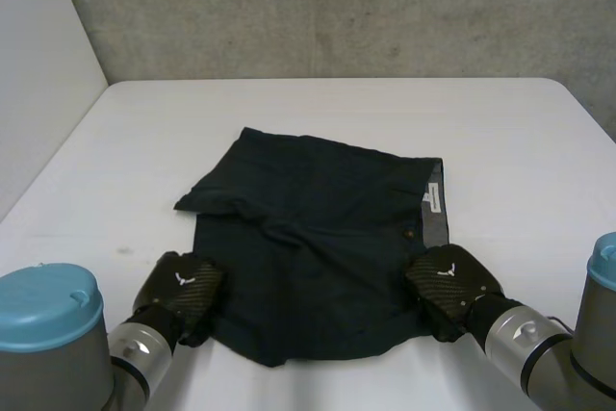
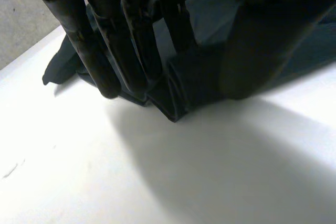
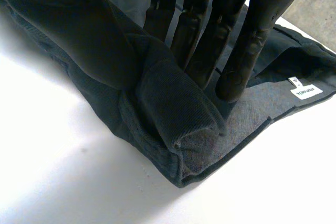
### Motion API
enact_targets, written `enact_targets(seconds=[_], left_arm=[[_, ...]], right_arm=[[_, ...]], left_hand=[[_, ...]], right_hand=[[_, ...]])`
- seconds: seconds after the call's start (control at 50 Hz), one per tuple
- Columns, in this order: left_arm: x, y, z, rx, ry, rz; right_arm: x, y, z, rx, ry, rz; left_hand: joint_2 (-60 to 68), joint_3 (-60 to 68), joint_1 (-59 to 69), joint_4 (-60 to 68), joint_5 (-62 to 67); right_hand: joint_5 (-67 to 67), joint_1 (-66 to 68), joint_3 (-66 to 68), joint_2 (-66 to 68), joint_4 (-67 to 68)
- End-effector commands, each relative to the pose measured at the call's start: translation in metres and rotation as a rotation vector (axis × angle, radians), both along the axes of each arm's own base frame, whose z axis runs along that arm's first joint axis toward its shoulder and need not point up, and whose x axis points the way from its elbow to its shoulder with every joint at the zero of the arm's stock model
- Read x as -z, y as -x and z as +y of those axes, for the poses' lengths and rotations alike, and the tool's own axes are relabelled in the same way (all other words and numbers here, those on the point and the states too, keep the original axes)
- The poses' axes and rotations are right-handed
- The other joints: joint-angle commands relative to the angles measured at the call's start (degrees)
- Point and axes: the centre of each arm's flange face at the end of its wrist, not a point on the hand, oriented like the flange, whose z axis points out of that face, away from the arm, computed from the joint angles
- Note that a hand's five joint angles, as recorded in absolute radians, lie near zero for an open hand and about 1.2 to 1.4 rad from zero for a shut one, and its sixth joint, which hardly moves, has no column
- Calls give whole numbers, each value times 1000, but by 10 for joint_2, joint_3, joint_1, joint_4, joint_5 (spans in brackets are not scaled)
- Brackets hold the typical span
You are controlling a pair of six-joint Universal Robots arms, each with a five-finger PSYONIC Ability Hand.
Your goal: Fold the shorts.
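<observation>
While the head view looks down, the dark navy cloth shorts [image 1: 318, 257] lie spread on the white table [image 1: 500, 132], mid-surface and reaching toward its near edge. The waistband is turned to the right edge, and a small white label [image 1: 433, 197] shows on its grey lining. At the shorts' left side, close to the near edge, sits the black left hand [image 1: 181, 291]. The right hand [image 1: 448, 281] is on the right side, just nearer than the waistband end. A grey concrete wall [image 1: 337, 7] stands behind the far edge.

Over to the left wrist view: the fingers [image 2: 89, 51] come down straight onto the cloth with the thumb [image 2: 257, 51] opposite. A raised ridge of shorts [image 2: 184, 87] is squeezed between them, so that hand grips the edge, with bare table [image 2: 157, 171] beside it.

Right wrist view now: the thumb [image 3: 79, 30] is on one side and the fingers [image 3: 247, 51] on the other. A thick fold of shorts [image 3: 173, 108] is bunched and pinched between them. The label [image 3: 306, 92] lies just beyond the fingertips.
</observation>
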Motion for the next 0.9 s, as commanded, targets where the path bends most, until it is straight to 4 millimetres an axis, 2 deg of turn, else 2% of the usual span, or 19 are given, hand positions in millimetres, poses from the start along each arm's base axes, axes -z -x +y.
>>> enact_targets(seconds=[0.02, 0.14, 0.22, 0.26, 0.3, 0.32, 0.4, 0.54, 0.66, 0.74, 0.76, 0.82, 0.84, 0.88, 0.9], left_arm=[[-7, 2, -2, 2, 28, 14], [-38, 1, -2, -2, 123, 63], [-75, -3, 1, -11, 239, 118], [-100, -12, 3, -34, 309, 150], [-115, -19, 5, -53, 351, 158], [-129, -26, 7, -73, 390, 156], [-150, -40, 16, -91, 437, 113], [-152, -50, 36, -46, 361, 69], [-140, -49, 44, -9, 267, 53], [-129, -45, 32, -6, 250, 49], [-123, -42, 24, -4, 243, 46], [-117, -37, 8, -3, 244, 48], [-115, -32, -3, 1, 255, 52], [-114, -26, -18, 3, 270, 60], [-113, -23, -25, 3, 278, 62]], right_arm=[[-1, 1, -1, 7, 5, 2], [-11, 3, -7, 41, 50, 8], [-38, 3, -15, 70, 138, -13], [-55, 4, -14, 79, 168, -13], [-66, 6, -9, 79, 165, 1], [-79, 7, -5, 72, 160, 21], [-109, 13, 12, 44, 123, 87], [-144, 22, 39, -15, 86, 207], [-146, 25, 42, -33, 56, 248], [-131, 23, 34, -38, -6, 268], [-120, 21, 26, -42, -50, 279], [-105, 17, 13, -44, -85, 291], [-98, 14, 4, -44, -87, 297], [-94, 11, -4, -43, -78, 298], [-92, 8, -16, -33, -50, 299]], left_hand=[[290, 291, 285, 293, 298], [290, 291, 285, 293, 298], [290, 291, 285, 293, 298], [290, 291, 285, 293, 298], [290, 291, 285, 293, 298], [290, 291, 285, 293, 298], [290, 291, 285, 293, 298], [290, 291, 285, 293, 298], [290, 291, 285, 293, 298], [290, 291, 285, 293, 298], [290, 291, 285, 293, 298], [290, 291, 285, 293, 298], [290, 291, 285, 293, 298], [290, 291, 285, 293, 298], [290, 291, 285, 293, 298]], right_hand=[[144, 246, 123, 132, 120], [144, 246, 123, 132, 120], [144, 246, 123, 132, 120], [144, 246, 123, 132, 120], [144, 246, 123, 132, 120], [144, 246, 123, 132, 120], [144, 246, 123, 132, 120], [144, 246, 123, 132, 120], [144, 246, 123, 132, 120], [144, 246, 123, 132, 120], [144, 246, 123, 132, 120], [144, 246, 123, 132, 120], [144, 246, 123, 132, 120], [144, 246, 123, 132, 120], [144, 246, 123, 132, 120]])
